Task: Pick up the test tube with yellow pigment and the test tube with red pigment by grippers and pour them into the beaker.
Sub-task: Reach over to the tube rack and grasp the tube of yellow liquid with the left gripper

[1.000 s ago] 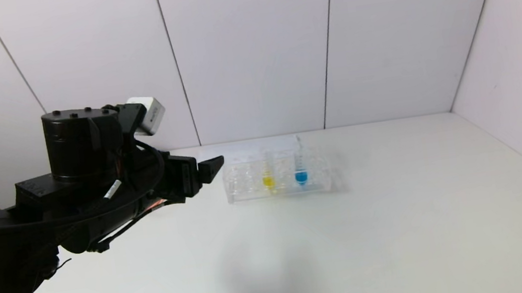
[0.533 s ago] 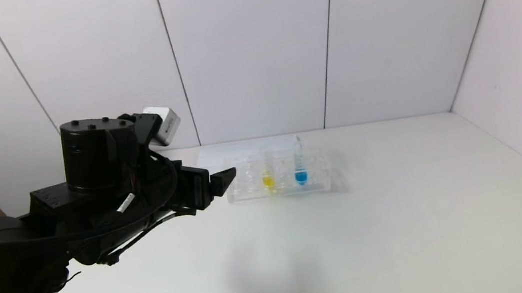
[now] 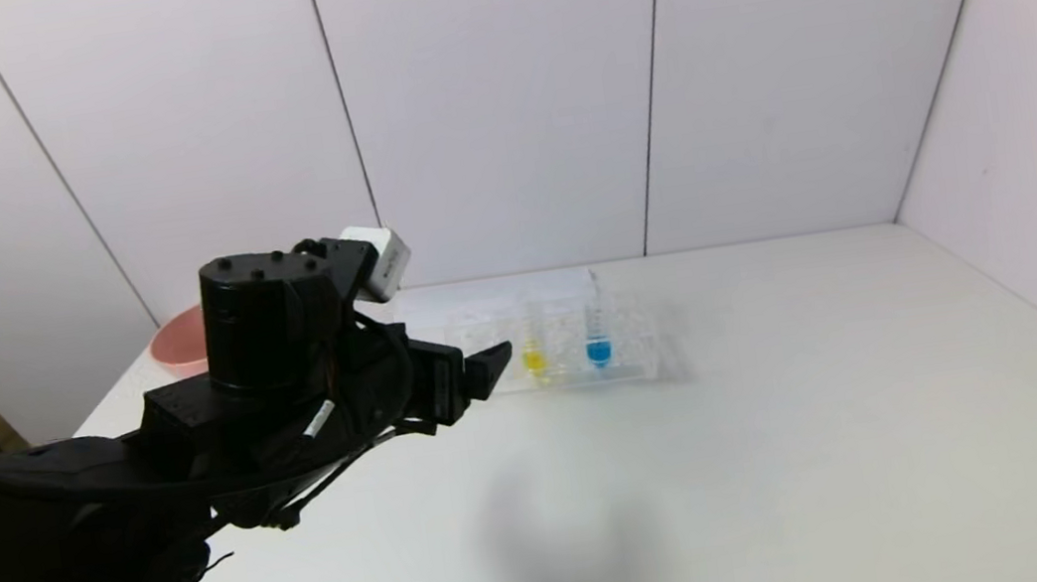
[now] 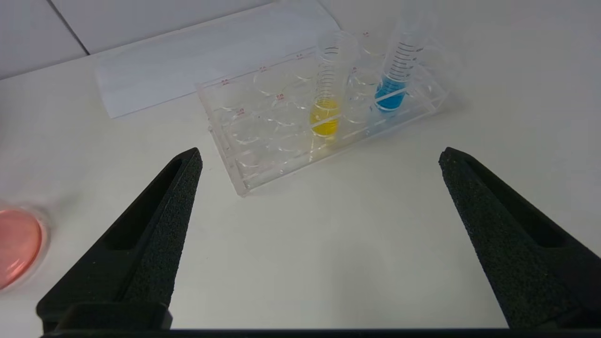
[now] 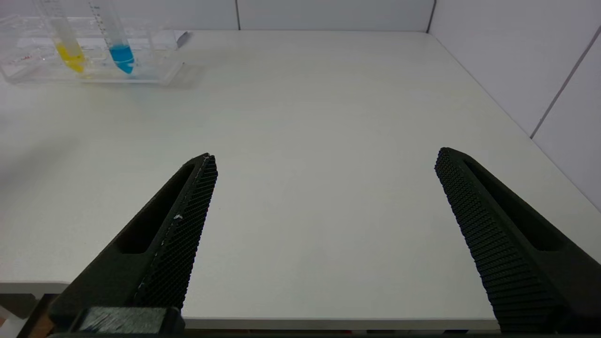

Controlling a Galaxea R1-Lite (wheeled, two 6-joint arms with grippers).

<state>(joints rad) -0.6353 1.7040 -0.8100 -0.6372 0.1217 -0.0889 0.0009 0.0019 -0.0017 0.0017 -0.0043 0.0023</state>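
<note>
- Hovering above the white table (image 3: 801, 454): left gripper (image 4: 319, 157), jaws spread wide with nothing between them, pointing toward the clear tube rack (image 4: 263, 141), near but not touching.
- Standing upright in the rack: test tube with yellow pigment (image 4: 326, 94), beside the blue-liquid tube (image 4: 394, 70).
- Sitting at the table's left edge behind the arm: pink bowl (image 3: 177, 342).
- Lying behind the rack: white paper sheet (image 4: 188, 70).
- Waiting at the near table edge, well apart from the rack: right gripper (image 5: 324, 159), jaws apart, holding nothing.
</note>
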